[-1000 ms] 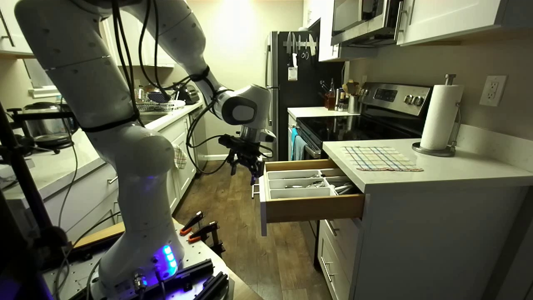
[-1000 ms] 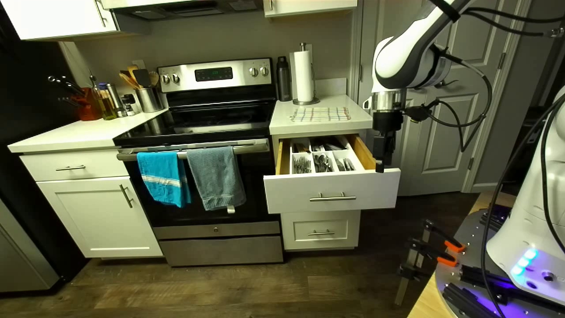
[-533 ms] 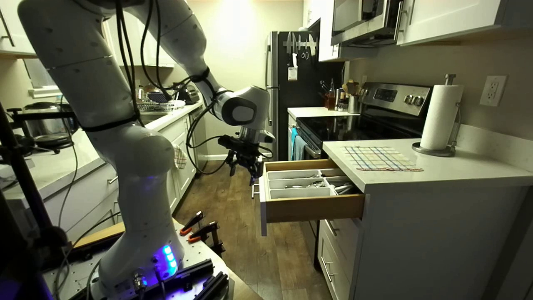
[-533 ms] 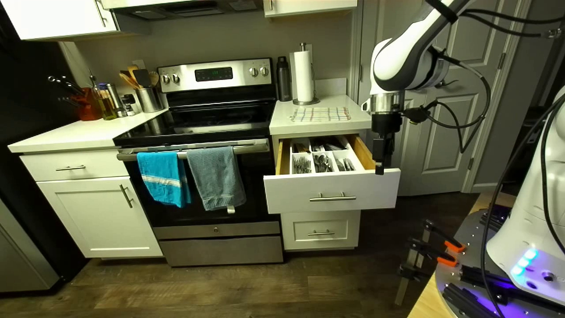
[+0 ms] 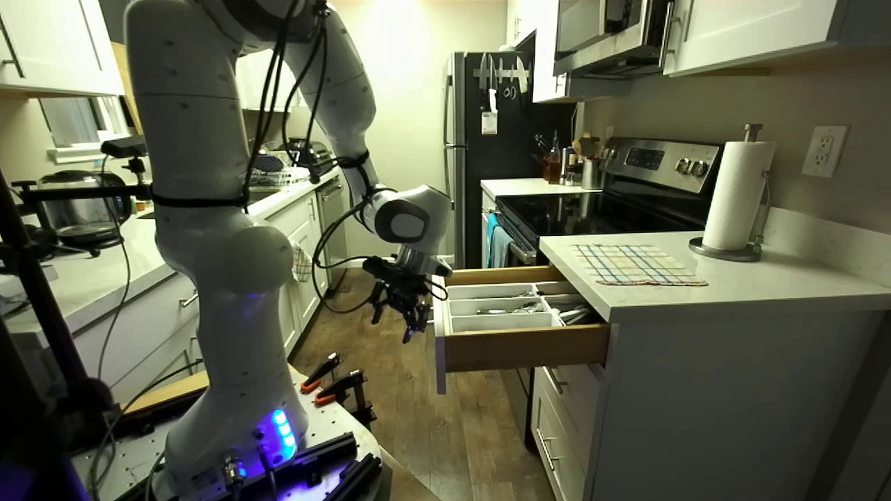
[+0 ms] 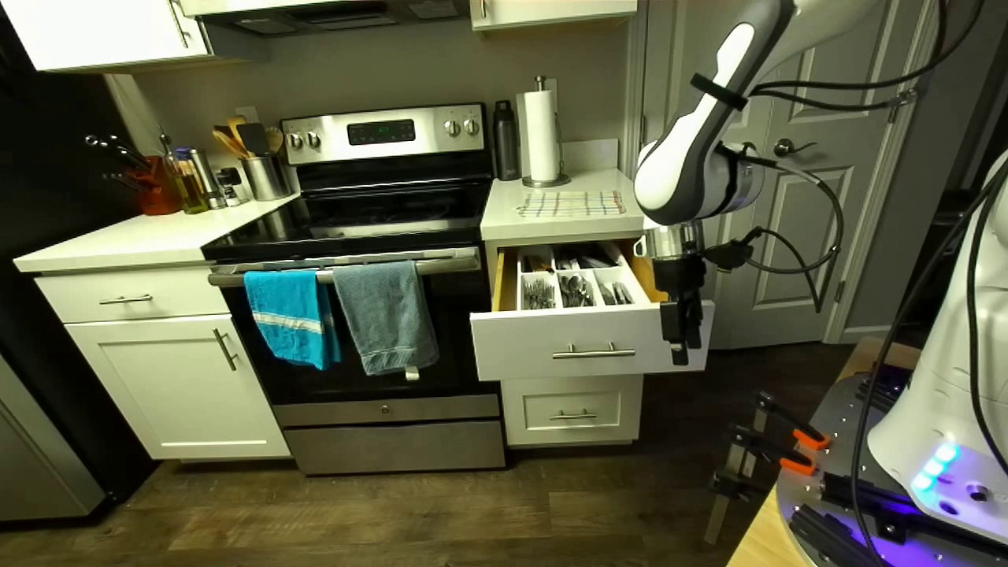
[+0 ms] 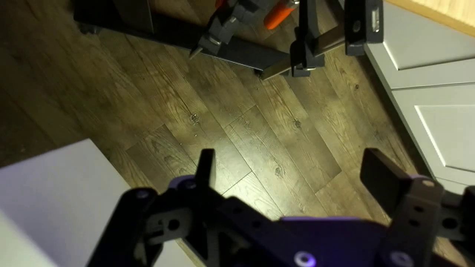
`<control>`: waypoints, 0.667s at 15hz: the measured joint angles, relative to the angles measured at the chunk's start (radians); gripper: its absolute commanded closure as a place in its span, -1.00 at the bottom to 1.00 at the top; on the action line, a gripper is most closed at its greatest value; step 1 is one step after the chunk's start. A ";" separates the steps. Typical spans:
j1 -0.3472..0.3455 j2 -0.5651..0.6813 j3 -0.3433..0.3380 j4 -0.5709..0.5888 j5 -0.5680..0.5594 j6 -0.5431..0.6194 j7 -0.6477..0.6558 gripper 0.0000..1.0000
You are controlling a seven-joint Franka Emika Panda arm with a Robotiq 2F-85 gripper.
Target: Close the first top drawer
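The first top drawer (image 6: pixel 520 339) stands pulled out in both exterior views, with light wood sides (image 5: pixel 525 349). The white cutlery tray (image 5: pixel 505 321) with utensils lies in it. Its bar handle (image 6: pixel 593 352) is on the white front. My gripper (image 6: pixel 682 354) is low before the outer face of the front, near the end towards the robot base. In an exterior view the gripper (image 5: pixel 395 330) tilts and partly hides the handle. I cannot tell if it touches the front. In the wrist view the gripper (image 7: pixel 289 167) is open and empty, with the white front (image 7: pixel 63 181) at lower left.
The counter top (image 5: pixel 640 299) with a checked cloth and paper towel roll (image 5: pixel 738 198) is above the drawer. A closed lower drawer (image 6: pixel 572 402) is beneath. Clamps (image 6: pixel 776 449) stick out from the robot's table. The stove with towels (image 6: pixel 386 315) stands beside the cabinet.
My gripper has moved down from the drawer's top edge and back to the outer side of the front, tilting. The arm has swung with it. The drawer has not moved.
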 measured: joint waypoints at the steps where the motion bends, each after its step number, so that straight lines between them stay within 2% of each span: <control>1: -0.007 0.033 0.013 0.013 0.000 0.013 0.000 -1.00; 4: -0.033 0.092 0.045 0.050 -0.014 0.037 0.003 -1.00; 10: -0.064 0.100 0.065 0.072 -0.089 0.068 0.051 -1.00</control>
